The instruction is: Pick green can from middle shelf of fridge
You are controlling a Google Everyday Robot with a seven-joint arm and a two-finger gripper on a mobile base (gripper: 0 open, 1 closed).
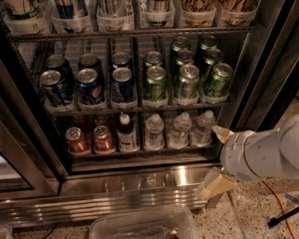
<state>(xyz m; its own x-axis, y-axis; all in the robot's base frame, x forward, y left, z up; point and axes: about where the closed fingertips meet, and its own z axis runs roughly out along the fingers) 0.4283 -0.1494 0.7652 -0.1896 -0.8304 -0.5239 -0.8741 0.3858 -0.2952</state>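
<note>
End effector [215,159] low at the fridge [139,183] base, wide open.
A neighbouring green can [155,83] could be knocked if the middle shelf [139,107] is approached crookedly.

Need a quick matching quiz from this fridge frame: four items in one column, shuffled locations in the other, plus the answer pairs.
Items:
1. green can
2. blue cans
3. red cans
4. gripper

Places:
A. middle shelf, left lanes
B. low right, outside the fridge, by its steel base
C. bottom rack, left
D. middle shelf, right lanes

Pairs: 1-D, 2-A, 3-C, 4-B
</note>
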